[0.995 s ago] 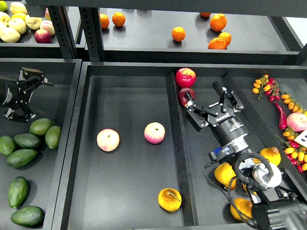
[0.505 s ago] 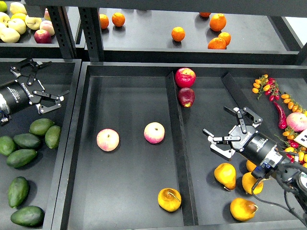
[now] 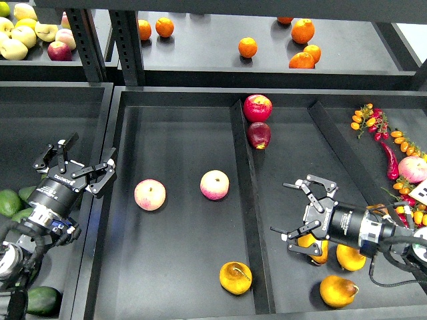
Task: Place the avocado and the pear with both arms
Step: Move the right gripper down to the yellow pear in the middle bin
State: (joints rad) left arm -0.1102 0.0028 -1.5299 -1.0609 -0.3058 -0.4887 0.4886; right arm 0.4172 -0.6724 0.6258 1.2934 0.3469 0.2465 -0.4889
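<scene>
Dark green avocados lie in the left tray, mostly hidden by my left arm; one shows at the left edge and one at the bottom. My left gripper is open and empty, above the tray's right wall. A yellow-orange pear with a stem lies at the front of the middle tray. More pears lie in the right compartment. My right gripper is open, its lower finger right over a partly hidden pear.
Two pink-and-cream peaches lie in the middle tray. Two red apples sit by the divider. Oranges and apples are on the back shelf. Cherry tomatoes and chilies lie at the right.
My left gripper swung down and toward the front, from the back of the left tray to its right wall. My right gripper drew back from the apples to the pears.
</scene>
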